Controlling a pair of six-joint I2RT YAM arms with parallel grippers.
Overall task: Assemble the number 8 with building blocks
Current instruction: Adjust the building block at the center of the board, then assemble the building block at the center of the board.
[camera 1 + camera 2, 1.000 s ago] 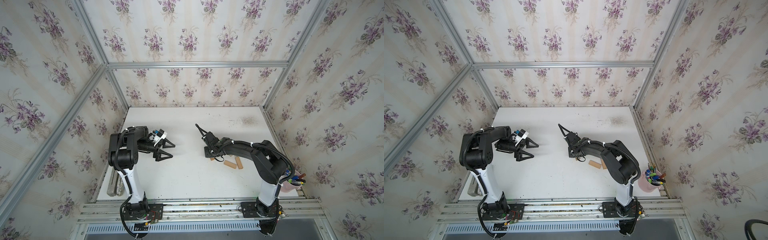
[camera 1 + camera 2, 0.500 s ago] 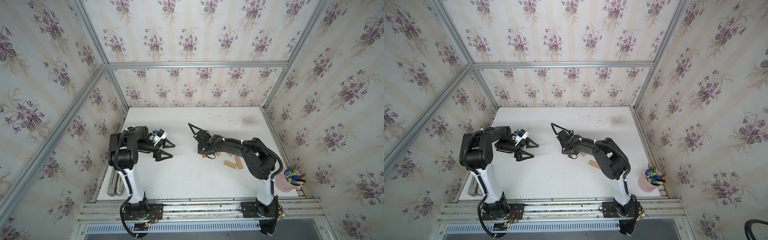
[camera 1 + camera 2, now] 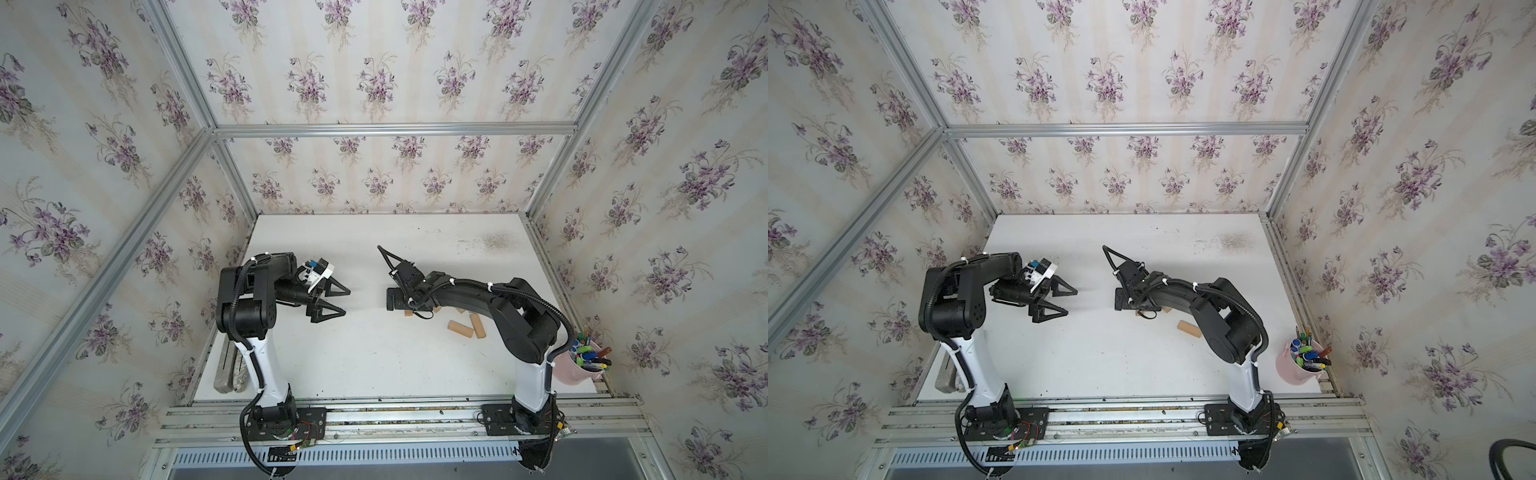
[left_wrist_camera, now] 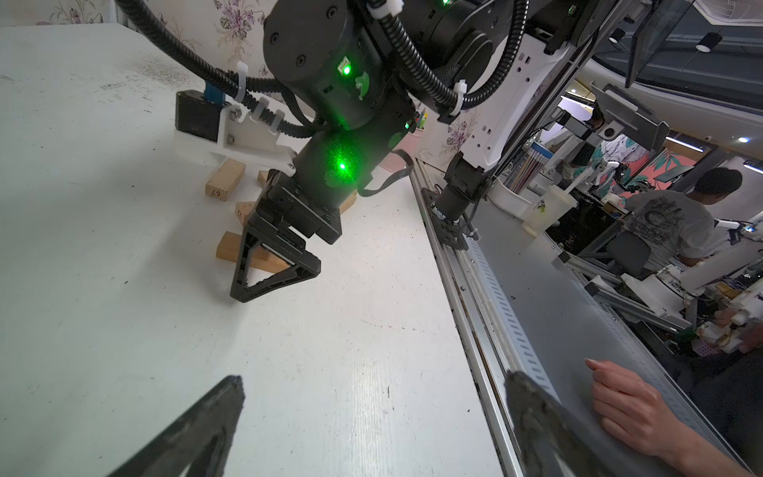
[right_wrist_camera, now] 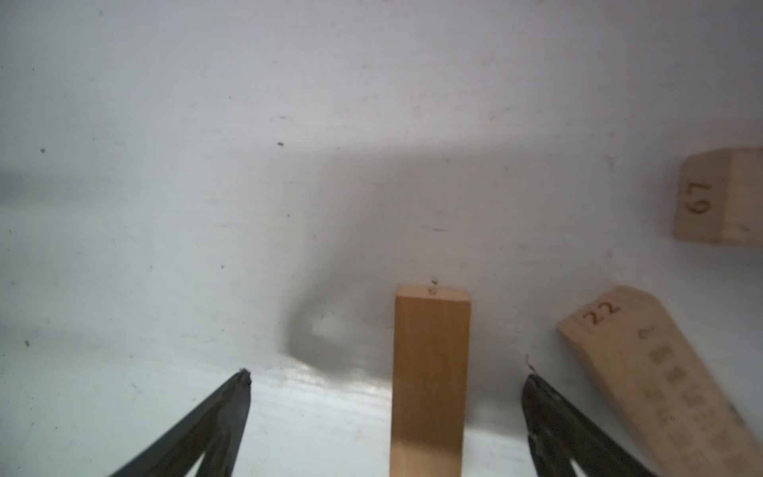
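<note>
Right gripper [image 5: 387,376], spread wide and gripping nothing, straddles one tan wooden bar [image 5: 431,371] flat on the white table [image 5: 165,165]; in a top view more building blocks [image 3: 460,328] lie at its four o'clock. Left gripper [image 3: 347,302] hangs open, empty. Bar looks light, stiff, smooth: pinch its long sides.

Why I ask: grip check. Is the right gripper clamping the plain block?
No, the block lies between the right gripper's wide-open fingers, touching neither.
</note>
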